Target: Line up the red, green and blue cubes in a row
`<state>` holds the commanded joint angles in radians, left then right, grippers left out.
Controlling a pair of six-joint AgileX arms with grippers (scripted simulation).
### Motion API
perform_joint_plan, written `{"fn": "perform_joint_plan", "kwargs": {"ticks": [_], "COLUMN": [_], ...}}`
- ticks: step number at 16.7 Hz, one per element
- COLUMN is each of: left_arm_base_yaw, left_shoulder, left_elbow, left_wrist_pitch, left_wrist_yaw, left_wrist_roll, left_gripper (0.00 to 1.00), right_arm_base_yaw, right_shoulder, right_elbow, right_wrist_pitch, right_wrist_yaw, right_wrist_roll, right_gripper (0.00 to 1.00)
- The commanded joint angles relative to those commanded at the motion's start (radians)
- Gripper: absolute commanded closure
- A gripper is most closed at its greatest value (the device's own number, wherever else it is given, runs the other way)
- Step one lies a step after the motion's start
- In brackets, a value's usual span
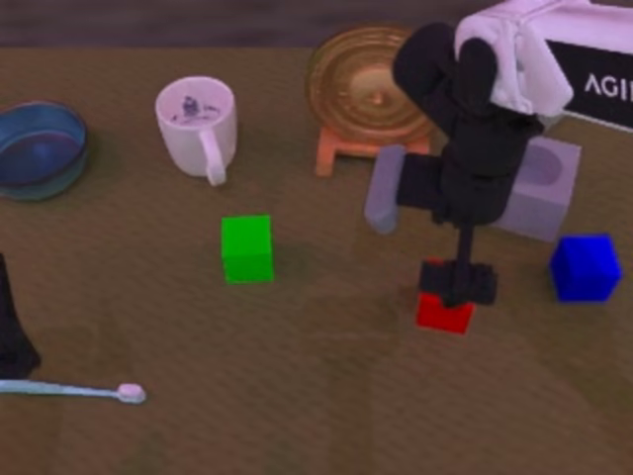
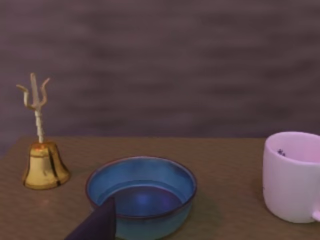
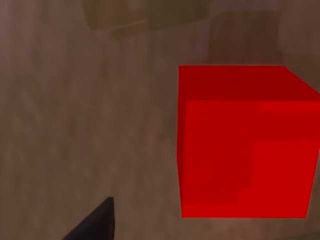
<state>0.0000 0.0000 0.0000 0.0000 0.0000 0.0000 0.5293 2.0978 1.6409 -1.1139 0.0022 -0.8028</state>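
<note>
I'm at the pick-up step for the red cube [image 1: 442,313], which sits on the counter [image 1: 326,396] at about four o'clock from centre, the blue cube [image 1: 586,266] just off at its two o'clock and the green cube [image 1: 246,248] well apart at its ten o'clock. My right pincer [image 1: 461,284] hangs directly over it, arm reaching down from the one o'clock corner, though I cannot tell whether its fingers are apart or clamped. I judge the next move needs a firm grip, then a carry into line; my left arm sits parked at nine o'clock.
</note>
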Motion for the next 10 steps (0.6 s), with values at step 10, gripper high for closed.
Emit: {"fn": "perform_joint_plan", "kwargs": {"ticks": [10], "left_arm_base_yaw": [0.000], "left_shoulder": [0.000], "left_elbow": [0.000], "left_wrist_pitch": [0.000], "left_wrist_yaw": [0.000], "left_wrist_roll": [0.000], "left_gripper": [0.00], "right_arm_base_yaw": [0.000], "right_shoulder": [0.098], "right_elbow": [-0.144], "right_wrist_pitch": [0.251], "right_wrist_yaw": [0.001], "right_wrist_roll": [0.003], "right_gripper": [0.00]}}
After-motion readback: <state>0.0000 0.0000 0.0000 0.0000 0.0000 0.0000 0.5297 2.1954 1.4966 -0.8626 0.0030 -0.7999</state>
